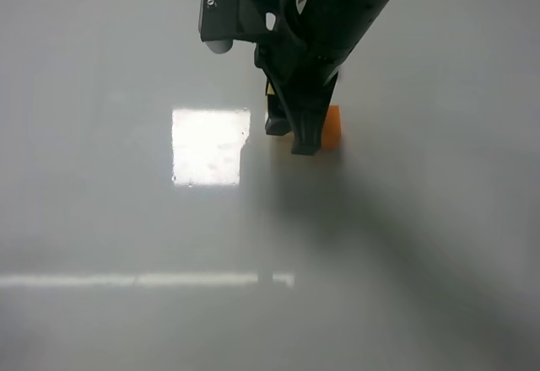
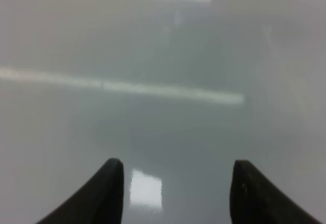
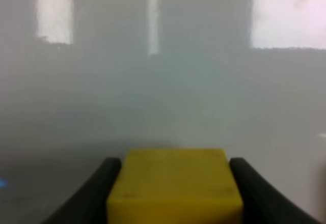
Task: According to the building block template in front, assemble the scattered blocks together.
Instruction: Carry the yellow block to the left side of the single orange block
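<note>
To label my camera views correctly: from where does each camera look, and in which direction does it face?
Exterior high: mounted above, looking down on the table; one arm reaches down beside the orange block.
Left wrist: on the left arm, facing the table; the left fingers stand apart, empty.
Right wrist: looks along the right fingers, which hold the yellow block.
Shared: all show the glossy table.

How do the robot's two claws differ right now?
The right gripper is shut on a yellow block; the left gripper holds nothing, its fingers apart. The right gripper is down at the table beside an orange block; the left gripper faces only table surface and is outside the high view. Both have dark, tapering fingers.
</note>
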